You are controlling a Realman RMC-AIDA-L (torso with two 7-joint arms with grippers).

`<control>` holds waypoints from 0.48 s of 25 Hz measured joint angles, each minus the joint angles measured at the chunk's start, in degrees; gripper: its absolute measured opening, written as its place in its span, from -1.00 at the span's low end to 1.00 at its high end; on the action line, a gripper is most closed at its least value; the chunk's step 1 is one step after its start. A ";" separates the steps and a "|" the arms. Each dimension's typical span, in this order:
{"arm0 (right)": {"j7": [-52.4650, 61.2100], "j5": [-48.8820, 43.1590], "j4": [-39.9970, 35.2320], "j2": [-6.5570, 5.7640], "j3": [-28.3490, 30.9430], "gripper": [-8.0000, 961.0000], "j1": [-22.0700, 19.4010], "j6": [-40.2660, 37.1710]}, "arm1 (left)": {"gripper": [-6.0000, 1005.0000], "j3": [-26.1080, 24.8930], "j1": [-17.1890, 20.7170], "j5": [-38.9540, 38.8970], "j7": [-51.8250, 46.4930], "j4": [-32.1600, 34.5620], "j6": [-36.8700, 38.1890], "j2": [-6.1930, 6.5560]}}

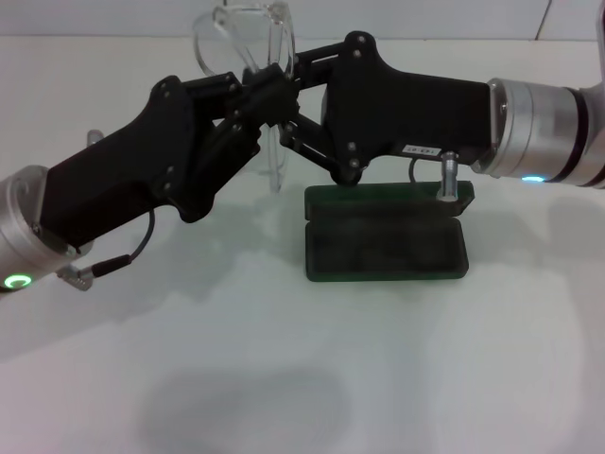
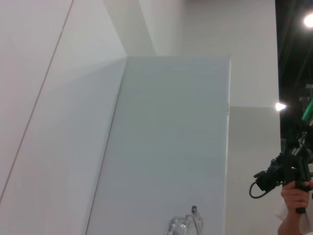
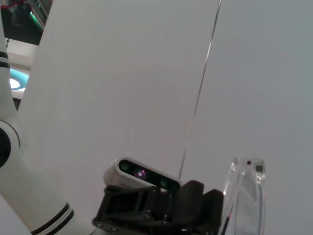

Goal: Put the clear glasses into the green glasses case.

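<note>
Left gripper [image 1: 248,106] and right gripper [image 1: 284,95] meet in mid-air, apparently both clamped on the transparent colourless plastic glasses [image 1: 248,43], held above the white table [image 1: 284,378]. The dark green rectangular hard case [image 1: 386,232] lies open below, beside them.

The case [image 1: 386,232] lies open on the table [image 1: 284,378], in front of the robot. Above its left end, the left gripper [image 1: 248,112] and right gripper [image 1: 284,99] meet. The glasses [image 1: 248,38] are up between them, over the table.
</note>
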 joint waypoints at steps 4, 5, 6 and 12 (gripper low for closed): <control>0.00 0.10 0.00 0.00 0.06 -0.75 -0.05 0.32 | -0.68 0.13 0.00 0.03 0.00 0.06 0.20 0.00; 0.00 0.12 0.00 0.00 0.06 -0.75 -0.16 0.39 | -0.68 0.15 0.00 0.04 0.00 0.09 0.21 0.00; 0.00 0.13 0.00 0.00 0.06 -0.75 -0.21 0.40 | -0.68 0.17 0.00 0.05 0.00 0.11 0.22 0.00; 0.00 0.14 -0.07 0.00 0.06 -0.75 -0.39 0.31 | -0.68 0.00 0.00 0.09 0.00 0.11 0.26 0.02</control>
